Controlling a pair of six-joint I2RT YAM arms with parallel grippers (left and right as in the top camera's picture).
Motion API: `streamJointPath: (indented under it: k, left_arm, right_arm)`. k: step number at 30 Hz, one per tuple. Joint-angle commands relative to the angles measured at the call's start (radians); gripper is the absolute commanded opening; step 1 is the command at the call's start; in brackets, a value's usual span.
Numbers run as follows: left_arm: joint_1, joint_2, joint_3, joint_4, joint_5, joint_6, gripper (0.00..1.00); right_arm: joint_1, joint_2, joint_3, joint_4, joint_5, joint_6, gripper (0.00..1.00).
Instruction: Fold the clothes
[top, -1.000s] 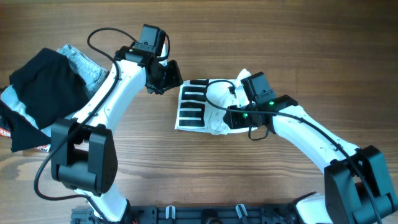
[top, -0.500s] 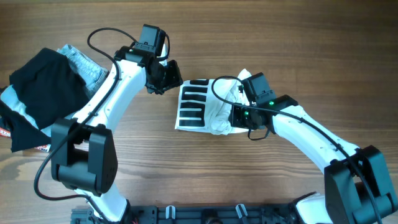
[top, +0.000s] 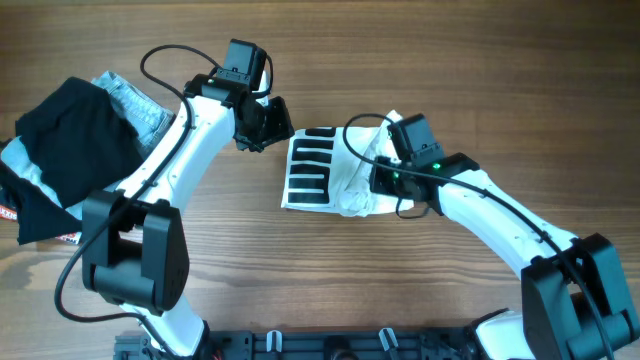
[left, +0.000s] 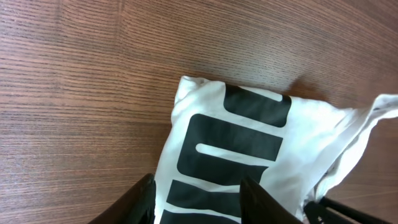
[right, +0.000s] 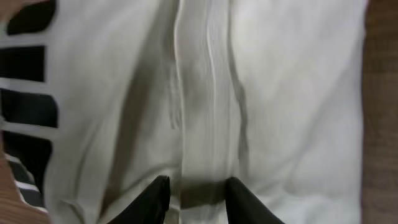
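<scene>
White T-shirt (top: 322, 170) with black bars lay flat near the middle of the wooden table (top: 300, 290), its plain half bunched up on the right side. Left end effector (left: 198, 190) hung over the shirt's printed corner, fingers spread and holding nothing. Right end effector (right: 196, 190) sat down on the bunched white cloth, fingers slightly apart with a ridge of fabric running between them; whether they pinched it could not be told. At the table's left edge, a black garment (top: 65, 150) lay heaped on a pale denim piece (top: 140, 102).
</scene>
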Motion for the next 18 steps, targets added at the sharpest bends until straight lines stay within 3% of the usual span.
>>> streamJointPath:
  k: [1,9,13,15,17,18]
  left_arm:
    - [0.001,0.008,0.007,-0.002,-0.013,-0.002,0.44]
    - [0.001,0.008,0.007,-0.001,-0.014,-0.002,0.44]
    - [0.001,0.008,0.007,-0.001,-0.013,-0.002,0.44]
    - [0.001,0.008,0.007,-0.001,-0.013,-0.002,0.44]
    - [0.001,0.008,0.007,-0.003,-0.013,-0.002,0.44]
    - [0.001,0.008,0.007,-0.005,-0.013,-0.002,0.44]
  right_arm:
    - [0.003,-0.011,-0.006,0.023,0.003,-0.013,0.34]
    - [0.003,-0.011,-0.006,-0.09,0.024,-0.015,0.33]
    - [0.003,-0.011,-0.006,-0.126,0.069,-0.018,0.25]
    - [0.002,-0.011,-0.006,-0.125,0.075,-0.021,0.18]
    - [0.002,-0.011,-0.006,-0.112,0.075,-0.047,0.05]
    - [0.002,-0.011,-0.006,-0.101,0.074,-0.069,0.04]
